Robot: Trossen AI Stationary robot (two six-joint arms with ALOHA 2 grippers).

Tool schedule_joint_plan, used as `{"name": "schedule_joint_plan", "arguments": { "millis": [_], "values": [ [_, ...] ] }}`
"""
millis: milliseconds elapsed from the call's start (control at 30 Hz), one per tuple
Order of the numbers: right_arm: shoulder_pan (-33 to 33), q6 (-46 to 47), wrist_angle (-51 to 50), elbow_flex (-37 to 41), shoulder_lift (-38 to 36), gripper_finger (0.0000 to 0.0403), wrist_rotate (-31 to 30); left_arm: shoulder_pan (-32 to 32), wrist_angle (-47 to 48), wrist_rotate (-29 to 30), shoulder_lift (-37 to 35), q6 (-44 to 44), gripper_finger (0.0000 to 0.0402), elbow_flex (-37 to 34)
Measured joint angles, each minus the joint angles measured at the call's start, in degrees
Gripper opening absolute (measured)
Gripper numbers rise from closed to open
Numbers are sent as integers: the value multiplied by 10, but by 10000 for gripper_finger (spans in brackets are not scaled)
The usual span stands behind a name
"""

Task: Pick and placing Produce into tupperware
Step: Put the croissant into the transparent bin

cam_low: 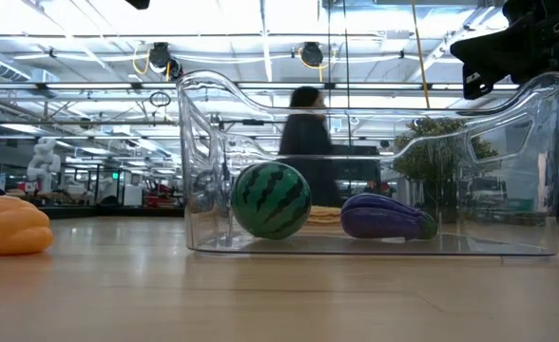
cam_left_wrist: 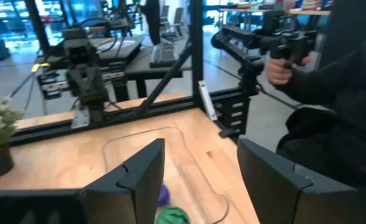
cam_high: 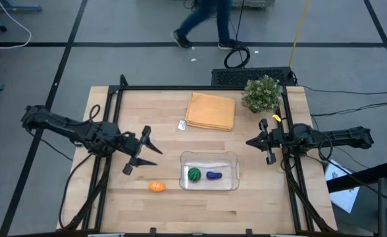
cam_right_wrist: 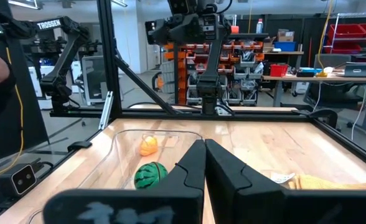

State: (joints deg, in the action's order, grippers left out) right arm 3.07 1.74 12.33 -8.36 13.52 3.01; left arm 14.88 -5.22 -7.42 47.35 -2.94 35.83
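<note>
On the table's left side, the left gripper (cam_high: 143, 150) hangs open and empty above the orange piece (cam_high: 156, 186). To the right, the tupperware (cam_high: 208, 157) holds the striped ball (cam_high: 194, 174) and the eggplant (cam_high: 213, 175). Farther right, the right gripper (cam_high: 251, 141) is closed, holding nothing.

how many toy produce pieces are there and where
3: the striped green ball and purple eggplant lie in the clear container; the orange piece sits on the table beside it. None seems hidden.

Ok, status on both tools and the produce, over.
Left tool open, empty, left of tupperware. Right tool shut, empty. Green ball and eggplant inside; orange piece on table outside. Nothing blocking.
</note>
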Motion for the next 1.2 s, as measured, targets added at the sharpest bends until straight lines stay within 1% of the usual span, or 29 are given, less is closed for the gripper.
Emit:
{"name": "schedule_joint_plan", "arguments": {
  "millis": [233,367,500,600,767,867,967,1200],
  "values": [
    [0,0,-1,0,0,0,0,34,-33,0,4,-9,204,0],
    [0,0,-1,0,0,0,0,38,-34,1,4,-10,204,0],
    [0,1,-1,0,0,0,0,38,-26,26,4,-5,204,0],
    [0,1,-2,0,0,0,0,38,-6,58,4,10,203,0],
    [0,1,-3,0,0,0,0,42,42,123,7,56,212,0],
    [0,0,-9,0,0,0,0,47,87,135,16,91,224,7],
    [0,0,-12,0,0,0,0,54,142,145,37,129,235,40],
    [0,0,-20,0,0,0,0,71,338,150,125,176,239,149]
  ]
}}
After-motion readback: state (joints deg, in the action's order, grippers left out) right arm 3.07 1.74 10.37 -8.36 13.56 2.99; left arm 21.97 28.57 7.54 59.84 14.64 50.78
